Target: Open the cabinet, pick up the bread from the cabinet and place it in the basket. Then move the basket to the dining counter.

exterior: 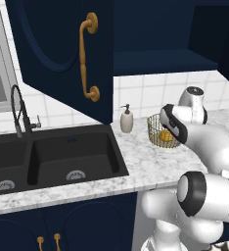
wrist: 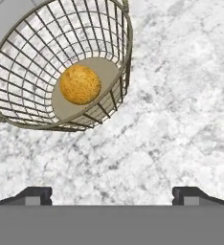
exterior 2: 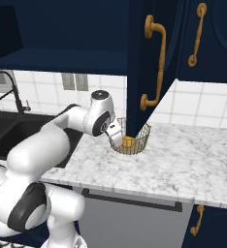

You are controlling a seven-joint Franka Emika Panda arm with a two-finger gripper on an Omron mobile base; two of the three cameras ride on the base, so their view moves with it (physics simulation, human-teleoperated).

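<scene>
Bread sits on the flat floor of the basket, upper left of the hand view, lying loose w/ nothing gripping it. Judging by that, the pick-and-drop part looks done; what's left is carrying the basket off.

Basket stands upright on the marbled counter, mid-right in the left base view, just right of the soap bottle and well right of the black sink. In the right base view it's at centre, tucked under the lower edge of the open cabinet door, prob. set there so bread could go straight down from the shelf.

Gripper: jaws spread wide, empty, tips at the bottom corners of the hand view over bare counter, beside the basket, not around it. Looks positioned to come at the rim or wall next, but that's a guess.

Hard to make out:
- basket's right side in the left base view is covered by the arm's wrist; bread only an orange smudge there
- right base view: hand overlaps the basket's left rim, can't tell if touching
- cabinet interior dark
- dining counter: can't place it here
</scene>
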